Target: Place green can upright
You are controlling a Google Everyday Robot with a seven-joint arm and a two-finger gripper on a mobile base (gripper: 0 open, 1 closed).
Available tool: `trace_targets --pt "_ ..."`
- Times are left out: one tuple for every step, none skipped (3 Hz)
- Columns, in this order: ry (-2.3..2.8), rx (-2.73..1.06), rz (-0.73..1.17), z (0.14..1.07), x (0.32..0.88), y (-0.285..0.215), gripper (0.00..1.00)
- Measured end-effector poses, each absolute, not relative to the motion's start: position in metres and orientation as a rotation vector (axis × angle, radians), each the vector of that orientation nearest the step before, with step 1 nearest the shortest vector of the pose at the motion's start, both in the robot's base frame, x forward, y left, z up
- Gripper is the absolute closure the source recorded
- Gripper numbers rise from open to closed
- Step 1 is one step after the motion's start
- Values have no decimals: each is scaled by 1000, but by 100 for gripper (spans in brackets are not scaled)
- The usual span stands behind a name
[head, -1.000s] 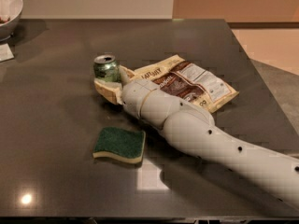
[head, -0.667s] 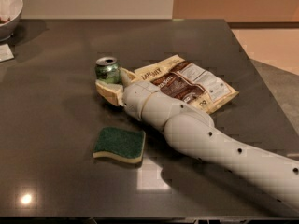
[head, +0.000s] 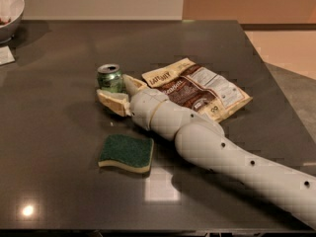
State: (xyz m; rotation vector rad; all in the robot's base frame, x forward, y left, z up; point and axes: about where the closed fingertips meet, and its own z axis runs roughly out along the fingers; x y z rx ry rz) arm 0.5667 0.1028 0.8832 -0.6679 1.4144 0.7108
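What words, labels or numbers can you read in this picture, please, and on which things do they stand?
"LATE JULY": on the pale top band of the snack bag, as far as it reads.
The rest of the bag's print: too small to read.
The green can, standing upright at the tool: no readable text.
The paper slip at the far left: unreadable.

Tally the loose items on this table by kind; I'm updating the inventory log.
Green can: 1
Snack bag: 1
Sponge: 1
Bowl: 1
White card: 1
Total: 5
The tool is right at the can, which stands upright.
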Motion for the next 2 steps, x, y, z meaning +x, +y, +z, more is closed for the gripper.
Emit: trace_targets --pt "1414 -669 712 884 566 104 0" --pt "1414 -669 713 884 566 104 0"
